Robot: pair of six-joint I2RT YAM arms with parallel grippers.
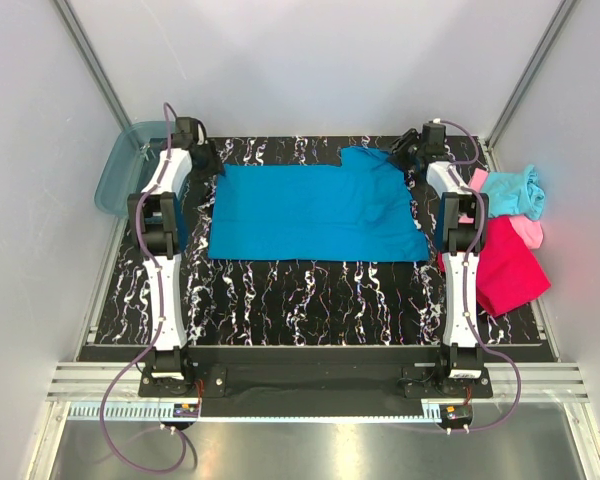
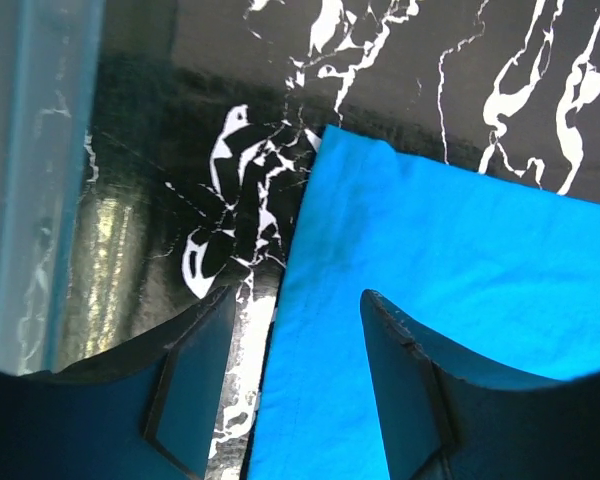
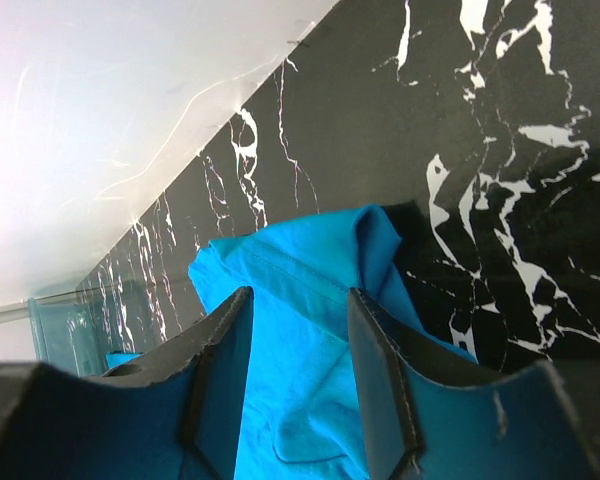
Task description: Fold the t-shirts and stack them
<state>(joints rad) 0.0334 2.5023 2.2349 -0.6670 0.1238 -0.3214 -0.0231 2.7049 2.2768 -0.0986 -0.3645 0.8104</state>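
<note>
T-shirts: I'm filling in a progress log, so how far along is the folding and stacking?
Early. Done: the blue t-shirt lies spread flat on the mat. In hand: the left gripper and right gripper, both open, sit at its far corners, nothing gripped yet. Left: folding it, then the magenta t-shirt, pink t-shirt and aqua t-shirt, heaped unfolded at the right; no stack exists.

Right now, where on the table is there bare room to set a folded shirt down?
Widest bare patch: the marble table between the blue t-shirt and the arm bases. A thin strip lies behind that shirt. Crowded: the right edge, where the magenta t-shirt, pink t-shirt and aqua t-shirt pile up.
</note>
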